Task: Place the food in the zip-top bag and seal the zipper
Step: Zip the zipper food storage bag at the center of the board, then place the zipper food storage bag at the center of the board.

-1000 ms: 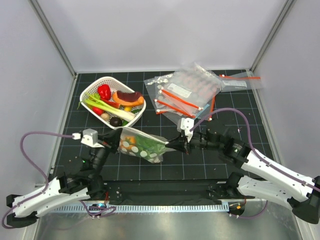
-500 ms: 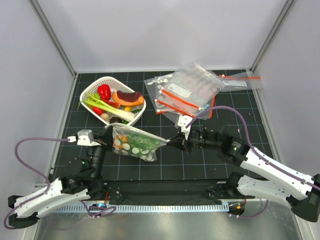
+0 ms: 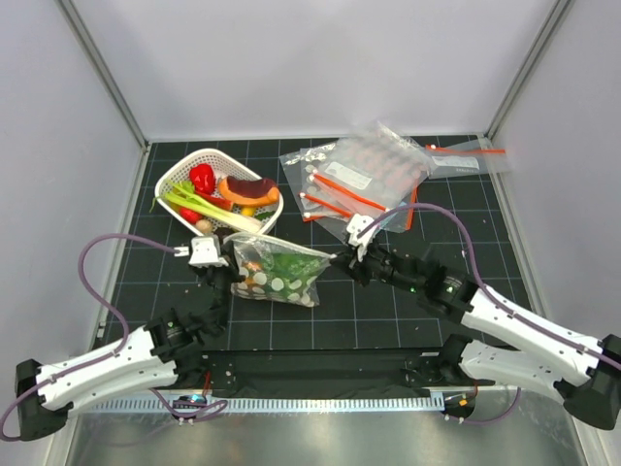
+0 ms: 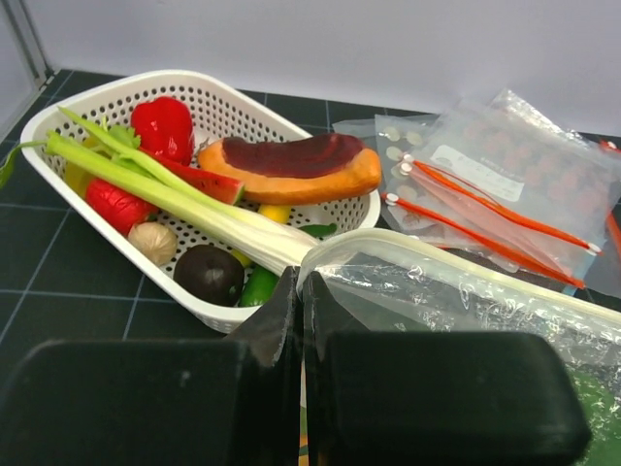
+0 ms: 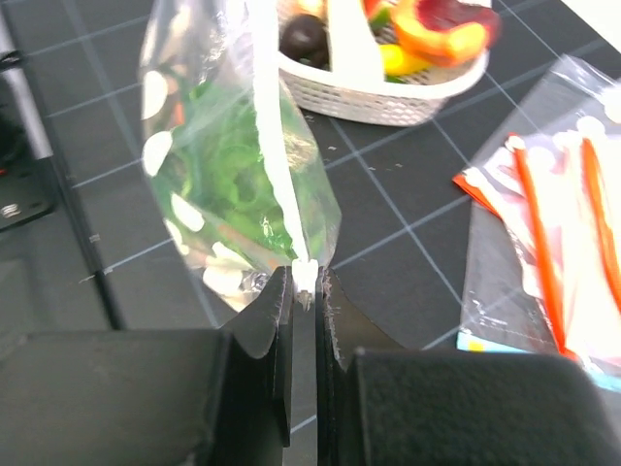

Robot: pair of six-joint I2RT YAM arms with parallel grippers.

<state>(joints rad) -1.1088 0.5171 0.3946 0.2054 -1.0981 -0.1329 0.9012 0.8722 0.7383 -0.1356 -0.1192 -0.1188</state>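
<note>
1. My left gripper is fully closed, pinching one end of the zipper on the zip-top bag.
2. My right gripper is at a narrow setting, clamped on the opposite end of the same strip.
3. The bag spans the gap between my two grippers, mouth edge uppermost.
4. The lettuce head sits inside the bag, below the strip, directly ahead of my right fingertips.
5. Beyond my left gripper stands a white basket of toy produce.
6. Beyond my right gripper lie dotted bags with orange strips.
</note>
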